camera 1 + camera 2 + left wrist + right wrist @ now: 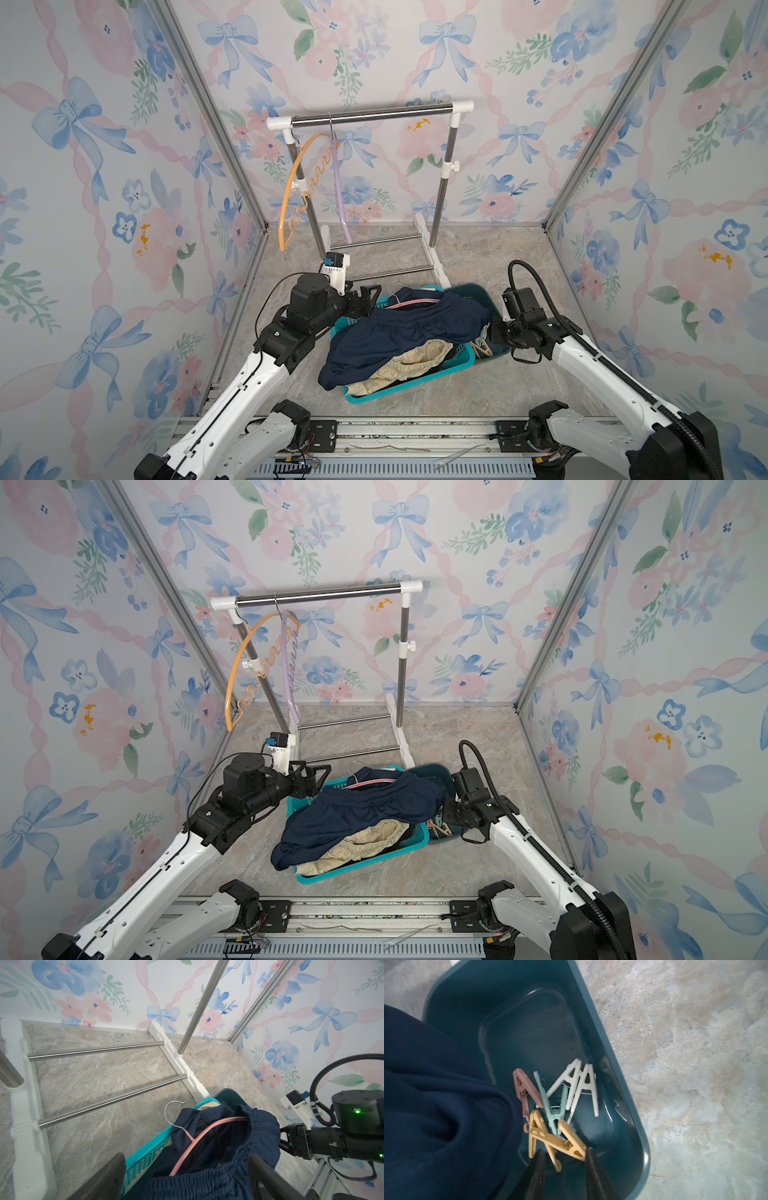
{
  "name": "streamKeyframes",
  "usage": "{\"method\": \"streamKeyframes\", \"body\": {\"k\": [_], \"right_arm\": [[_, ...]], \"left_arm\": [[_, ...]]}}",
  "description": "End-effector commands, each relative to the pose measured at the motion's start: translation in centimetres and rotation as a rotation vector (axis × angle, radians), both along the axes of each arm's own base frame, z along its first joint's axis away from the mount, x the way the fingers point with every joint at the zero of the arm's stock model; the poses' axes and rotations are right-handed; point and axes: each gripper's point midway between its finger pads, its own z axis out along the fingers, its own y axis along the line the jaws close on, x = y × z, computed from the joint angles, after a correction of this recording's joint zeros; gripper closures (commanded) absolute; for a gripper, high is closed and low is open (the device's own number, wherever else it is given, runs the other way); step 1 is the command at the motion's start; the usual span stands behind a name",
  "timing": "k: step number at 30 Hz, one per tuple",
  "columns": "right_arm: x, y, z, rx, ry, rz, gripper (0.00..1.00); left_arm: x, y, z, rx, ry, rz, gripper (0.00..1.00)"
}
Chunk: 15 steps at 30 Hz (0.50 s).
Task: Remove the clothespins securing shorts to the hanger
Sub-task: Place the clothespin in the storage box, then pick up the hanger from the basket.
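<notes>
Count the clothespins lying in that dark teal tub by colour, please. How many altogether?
White clothespins: 2
Yellow clothespins: 2
Mint green clothespin: 1
Pink clothespin: 1
Total: 6

No legible text, labels, brands or numbers in any view. Nothing printed shows on the arms, the rack, the baskets or the clothespins at this resolution.
</notes>
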Motion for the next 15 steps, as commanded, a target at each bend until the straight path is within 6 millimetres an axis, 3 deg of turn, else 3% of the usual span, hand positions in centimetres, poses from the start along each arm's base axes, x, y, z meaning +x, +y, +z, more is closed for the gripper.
{"method": "streamKeyframes", "body": {"k": [1, 10, 15], "right_arm": [[0.2, 0.2, 2.7, 0.026, -0.056, 0.006, 0.64], [-0.7, 1.9, 7.9, 0.009, -0.194, 0.052, 0.63], [-0.3, 4.6, 10.9, 0.052, -0.291, 0.119, 0.62]], "left_arm": [[-0.5, -0.1, -2.6, 0.064, 0.061, -0.042, 0.1], [-0.1, -1.8, -5.8, 0.177, 0.104, -0.106, 0.11], [0.5, -2.0, -6.6, 0.218, 0.11, -0.112, 0.11]]}}
